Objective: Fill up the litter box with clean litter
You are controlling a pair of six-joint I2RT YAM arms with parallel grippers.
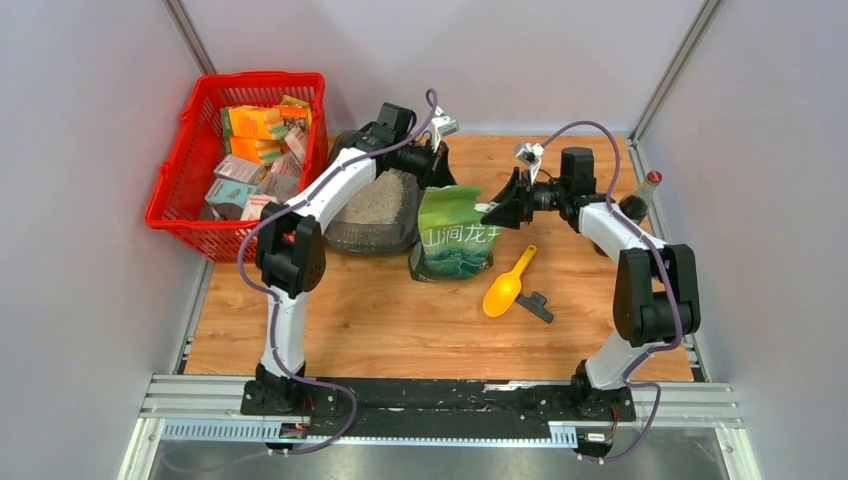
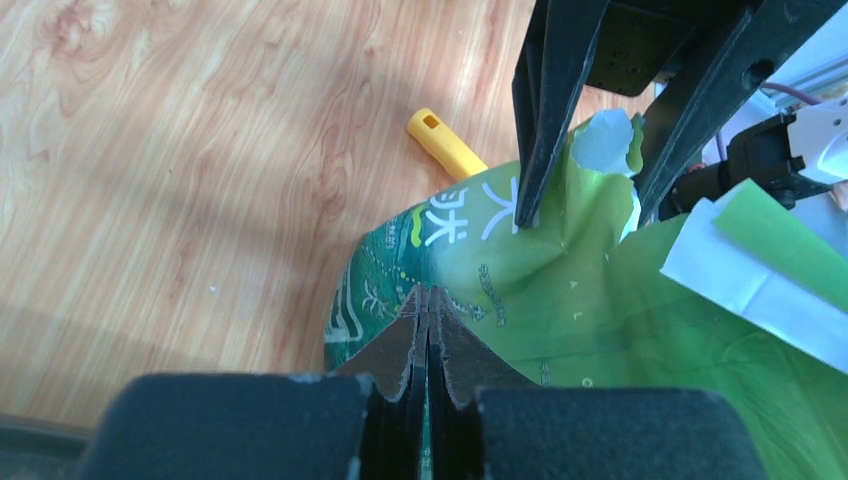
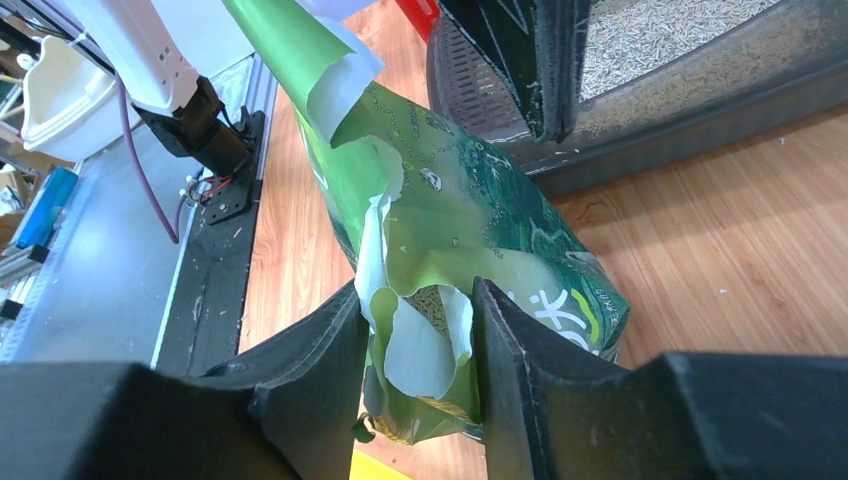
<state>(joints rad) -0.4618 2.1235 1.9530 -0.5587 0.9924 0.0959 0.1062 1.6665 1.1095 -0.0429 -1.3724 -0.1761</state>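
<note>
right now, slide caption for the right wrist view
Right end effector has its jaws open around the green litter bag at its torn top; litter box holding clean litter behind.

Dark grey litter box (image 1: 370,241), pale beige clean litter (image 1: 388,196), green bag (image 1: 455,236) with white characters and dark teal printed scenery, yellow scoop (image 1: 503,293), red mesh basket (image 1: 178,150), light brown wood-grain worktop (image 1: 400,320)

A green bag (image 1: 455,240) stands on the wooden table (image 1: 400,320), its top torn. A yellow scoop (image 1: 505,290) lies near it, beside a small black piece (image 1: 537,305). A red basket (image 1: 262,77) holds boxes (image 1: 255,125).
</note>
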